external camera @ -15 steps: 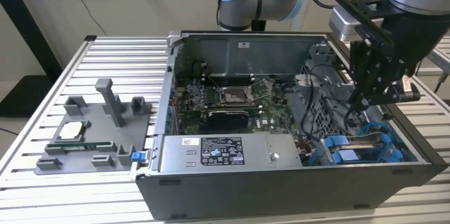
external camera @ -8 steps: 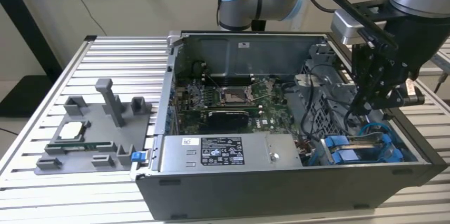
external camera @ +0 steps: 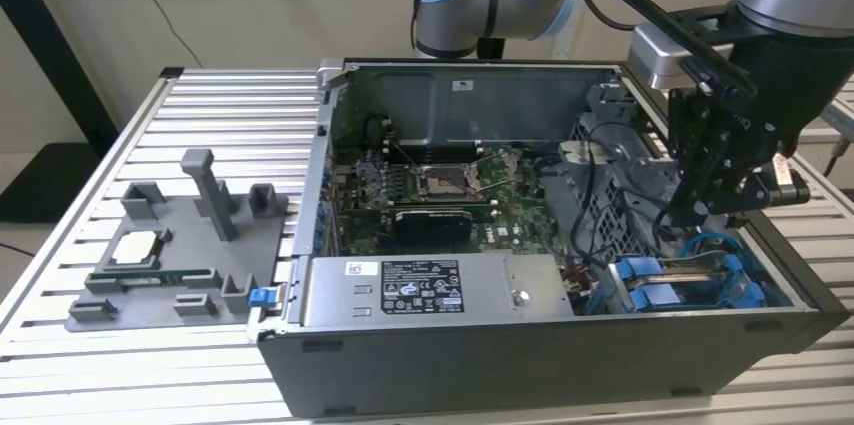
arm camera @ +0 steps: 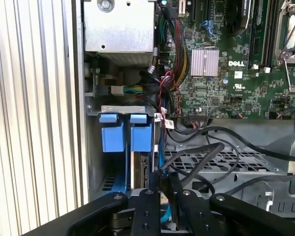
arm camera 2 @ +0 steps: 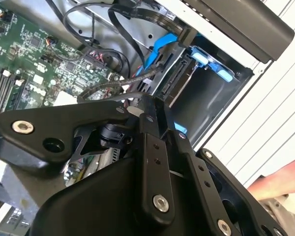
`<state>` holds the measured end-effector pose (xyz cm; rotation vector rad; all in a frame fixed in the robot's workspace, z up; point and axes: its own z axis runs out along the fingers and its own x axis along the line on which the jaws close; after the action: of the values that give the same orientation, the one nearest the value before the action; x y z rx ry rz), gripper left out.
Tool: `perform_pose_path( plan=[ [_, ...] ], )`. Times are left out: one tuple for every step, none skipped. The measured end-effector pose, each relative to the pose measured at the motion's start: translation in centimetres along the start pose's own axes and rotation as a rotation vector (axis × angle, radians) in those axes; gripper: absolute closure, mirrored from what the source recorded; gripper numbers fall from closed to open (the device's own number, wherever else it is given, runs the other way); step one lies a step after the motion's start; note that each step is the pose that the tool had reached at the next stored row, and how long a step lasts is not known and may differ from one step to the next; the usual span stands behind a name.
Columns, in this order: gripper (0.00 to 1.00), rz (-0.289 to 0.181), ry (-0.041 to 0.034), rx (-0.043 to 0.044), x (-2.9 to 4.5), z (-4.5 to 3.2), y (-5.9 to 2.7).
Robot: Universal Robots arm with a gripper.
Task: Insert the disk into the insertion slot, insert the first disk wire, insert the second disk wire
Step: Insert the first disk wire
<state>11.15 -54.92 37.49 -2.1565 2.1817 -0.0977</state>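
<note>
- Where the exterior view begins at nine o'clock, a table (external camera: pixel 227 105) of ribbed aluminium slats carries a matt grey moulded fixture (external camera: pixel 200 195) with upright posts and shallow pockets. A square, metal-lidded processor (external camera: pixel 138 247) lies in one pocket. A slim green memory stick (external camera: pixel 150 275) lies in a groove at the processor's six o'clock.
- At the centre stands the open computer case (external camera: pixel 534 365), a dark sheet-metal box. A green motherboard (external camera: pixel 400 180) with a square socket lies on its floor. At the board's six o'clock sits a silver power-supply box (external camera: pixel 427 290) with a flat printed label.
- At the board's three o'clock is a perforated grey metal cage (external camera: pixel 601 220), and loose, rubbery black wires (arm camera: pixel 201 152) curl across it.
- At four o'clock in the exterior view is the insertion slot (arm camera: pixel 120 109), a rectangular grey metal bay with glossy blue plastic rails and tabs. The disk (arm camera: pixel 138 169) stands on edge inside it, a thin flat slab between the blue pieces.
- My gripper (external camera: pixel 683 213) is black and angular, built of bolted links. In the exterior view it reaches down into the case at the slot's twelve o'clock. In both wrist views (arm camera: pixel 163 179) (arm camera 2: pixel 155 105) its tips are just beside the black wires and over the blue rails. I cannot tell whether my jaws are shut together or clamped on a wire.
</note>
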Motion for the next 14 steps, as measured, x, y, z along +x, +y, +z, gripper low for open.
perform_pose_path(
  plan=[
    [1.0, 0.0, 0.0024, 0.0, 0.0, 0.03, 0.0],
    [1.0, 0.0, 0.0034, 0.0001, 0.0, 0.05, 0.0],
    [1.0, 0.0, 0.0041, 0.0, 0.0, 0.05, 0.0],
    [1.0, 0.0, 0.0041, 0.0001, 0.0, 0.04, 0.0],
    [1.0, 0.0, 0.0041, 0.0, 0.0, 0.05, 0.0],
    [1.0, 0.0, 0.0041, 0.0, 0.0, 0.05, 0.0],
    [1.0, 0.0, 0.004, 0.0001, 0.0, 0.06, 0.0],
    [1.0, 0.0, 0.0041, 0.0001, 0.0, 0.05, 0.0],
    [1.0, 0.0, 0.0042, 0.0001, 0.0, 0.06, 0.0],
    [1.0, 0.0, 0.0043, 0.0001, 0.0, 0.07, 0.0],
    [1.0, 0.0, 0.0046, 0.0001, -0.01, 0.08, 0.0],
    [1.0, -0.001, 0.0053, 0.0001, -0.01, 0.11, 0.0],
    [1.0, -0.001, 0.008, 0.0001, 0.0, 0.19, 0.01],
    [1.0, -0.001, 0.0087, 0.0001, 0.0, 0.21, 0.0]
  ],
)
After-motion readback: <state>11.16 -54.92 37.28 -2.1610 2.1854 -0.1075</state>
